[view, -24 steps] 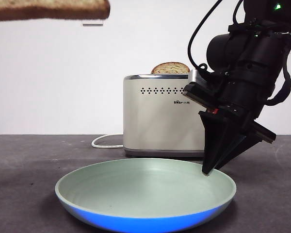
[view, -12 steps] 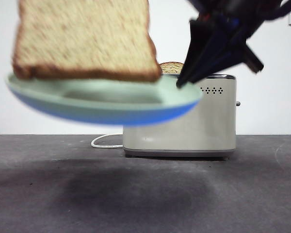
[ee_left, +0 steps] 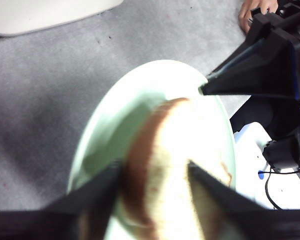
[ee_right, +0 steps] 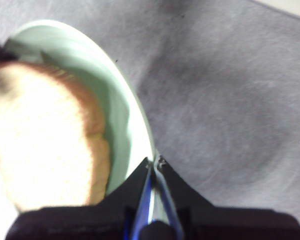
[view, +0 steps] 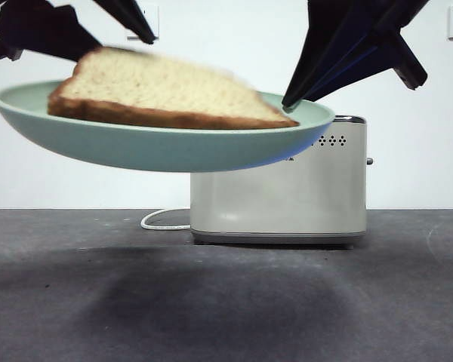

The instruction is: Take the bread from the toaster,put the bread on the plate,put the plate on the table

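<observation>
The pale green plate hangs in the air in front of the toaster, well above the table. My right gripper is shut on its right rim, as the right wrist view shows. The wide brown bread lies flat on the plate. My left gripper is just above the bread's left part with its jaws spread. In the left wrist view they straddle the bread over the plate. The narrower slice is hidden behind the plate.
The toaster's white cord lies on the table behind the plate. The plate casts a shadow on the tabletop below it. In the left wrist view a person's hand shows past the table's edge.
My right gripper lifted the plate off the table to toaster-top height. The bread came down from above, tipped over and now lies flat on the plate. The left jaws now stand apart.
</observation>
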Controlling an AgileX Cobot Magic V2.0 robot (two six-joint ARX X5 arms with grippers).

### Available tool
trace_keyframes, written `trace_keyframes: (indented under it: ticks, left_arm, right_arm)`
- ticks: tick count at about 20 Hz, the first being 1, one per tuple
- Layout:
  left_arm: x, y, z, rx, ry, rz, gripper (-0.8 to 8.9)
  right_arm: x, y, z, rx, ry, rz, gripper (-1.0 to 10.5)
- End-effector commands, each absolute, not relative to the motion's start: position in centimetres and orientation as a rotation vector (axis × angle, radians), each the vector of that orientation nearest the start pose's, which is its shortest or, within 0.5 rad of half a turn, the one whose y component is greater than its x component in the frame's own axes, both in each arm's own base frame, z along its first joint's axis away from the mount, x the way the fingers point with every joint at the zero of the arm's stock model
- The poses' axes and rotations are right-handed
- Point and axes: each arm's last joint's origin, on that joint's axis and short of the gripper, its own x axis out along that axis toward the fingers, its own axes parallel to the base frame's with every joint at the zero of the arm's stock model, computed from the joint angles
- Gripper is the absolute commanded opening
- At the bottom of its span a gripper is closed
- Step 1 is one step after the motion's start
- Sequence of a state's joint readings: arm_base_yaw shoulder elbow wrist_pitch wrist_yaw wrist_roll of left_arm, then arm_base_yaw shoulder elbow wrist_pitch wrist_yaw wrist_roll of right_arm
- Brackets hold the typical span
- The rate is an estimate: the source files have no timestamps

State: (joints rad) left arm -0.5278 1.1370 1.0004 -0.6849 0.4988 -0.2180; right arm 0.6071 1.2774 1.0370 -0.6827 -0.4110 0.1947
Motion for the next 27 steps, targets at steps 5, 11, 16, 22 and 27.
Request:
trace_keyframes:
  ticks: [5, 11, 16, 22, 27]
  left_arm:
    - [18.5, -12.4, 30.8, -0.163, 0.939, -0.878, 5.31]
    - [18.2, -12.2, 36.3, -0.155, 0.765, -0.923, 5.30]
    - [16.6, -11.3, 41.2, -0.131, 0.625, -0.960, 1.44]
    - [14.7, -10.3, 42.7, -0.105, 0.568, -0.976, -0.08]
    - [14.4, -10.1, 42.7, -0.084, 0.559, -0.982, -0.08]
  right_arm:
    - [19.6, 15.8, 28.0, 0.073, 1.062, 0.864, -0.1]
    - [19.9, 15.4, 27.9, 0.075, 1.059, 0.830, -0.1]
    - [21.5, 13.1, 27.9, 0.090, 1.030, 0.677, -0.1]
    - [24.2, 8.8, 26.8, 0.154, 1.055, 0.508, -0.1]
    - [26.7, 8.5, 22.8, 0.128, 1.202, 0.471, -0.1]
